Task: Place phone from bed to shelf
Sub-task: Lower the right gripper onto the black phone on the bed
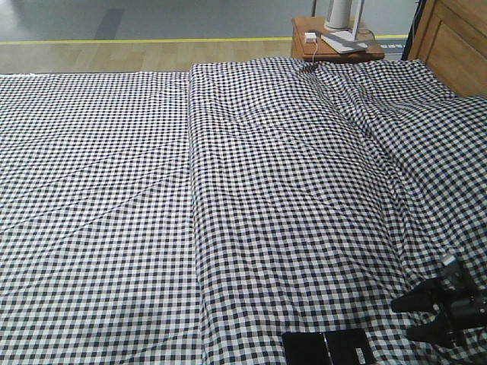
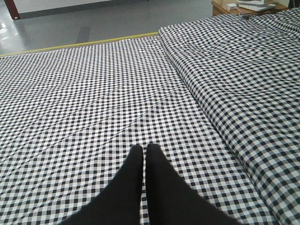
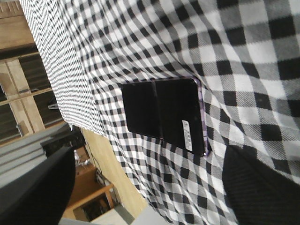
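The phone [image 1: 326, 348] is a slim black slab lying flat on the bed [image 1: 228, 190] at its near edge. In the right wrist view the phone [image 3: 164, 115] shows a glossy dark screen, a pinkish rim and a small white sticker. My right gripper [image 1: 407, 318] hovers just right of it, open, and its two dark fingers [image 3: 262, 187] frame the phone from a short way off with nothing between them. My left gripper [image 2: 144, 149] is shut and empty above the checked cloth [image 2: 93, 93]. Pale wooden boards and posts, seemingly the shelf [image 3: 18, 93], stand beyond the bed's edge.
A small brown bedside table [image 1: 335, 42] with white items stands at the far end, next to the wooden headboard [image 1: 456, 38]. A raised fold [image 1: 194, 152] runs down the cloth. More wooden furniture [image 3: 89, 197] stands on the floor past the bed.
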